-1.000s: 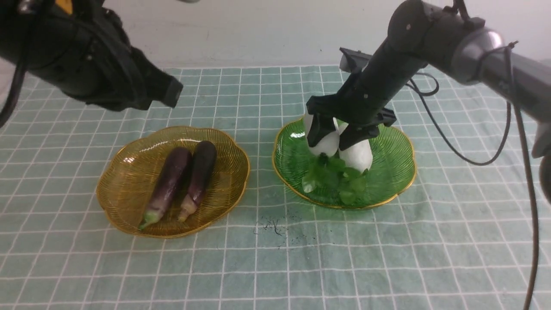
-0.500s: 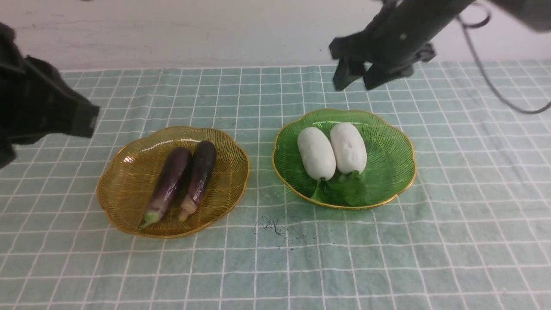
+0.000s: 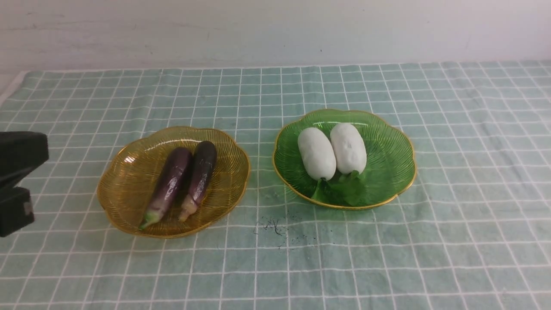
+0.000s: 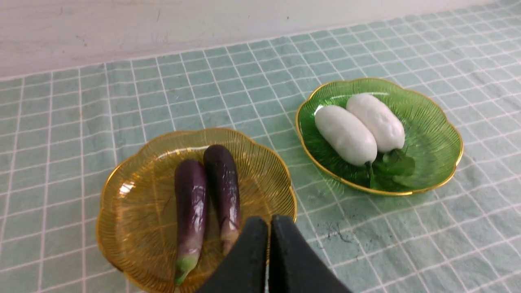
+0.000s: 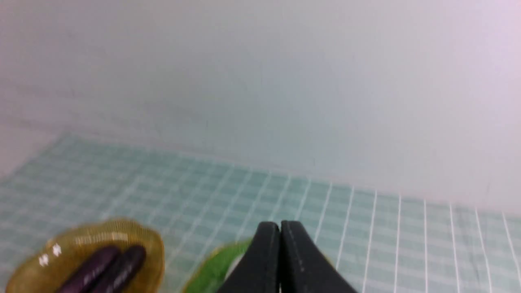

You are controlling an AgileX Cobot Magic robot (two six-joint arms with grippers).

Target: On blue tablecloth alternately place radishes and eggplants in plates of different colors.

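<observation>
Two dark purple eggplants (image 3: 170, 183) (image 3: 201, 172) lie side by side in the amber plate (image 3: 125, 181) on the blue tablecloth (image 3: 452, 241). Two white radishes (image 3: 316, 153) (image 3: 348, 147) lie side by side in the green plate (image 3: 387, 150), leaves toward me. My left gripper (image 4: 268, 223) is shut and empty, high up to the left of the amber plate (image 4: 138, 203). My right gripper (image 5: 280, 224) is shut and empty, high above the cloth; that view is blurred. The right arm is out of the front view.
A black part of my left arm (image 3: 17, 181) shows at the front view's left edge. A dark smudge (image 3: 273, 226) marks the cloth between the plates, nearer me. A pale wall runs behind the cloth's far edge.
My right gripper let go of a radish in the green plate, rose and left the front view. My left arm drew back to the left edge. Both radishes now lie still.
</observation>
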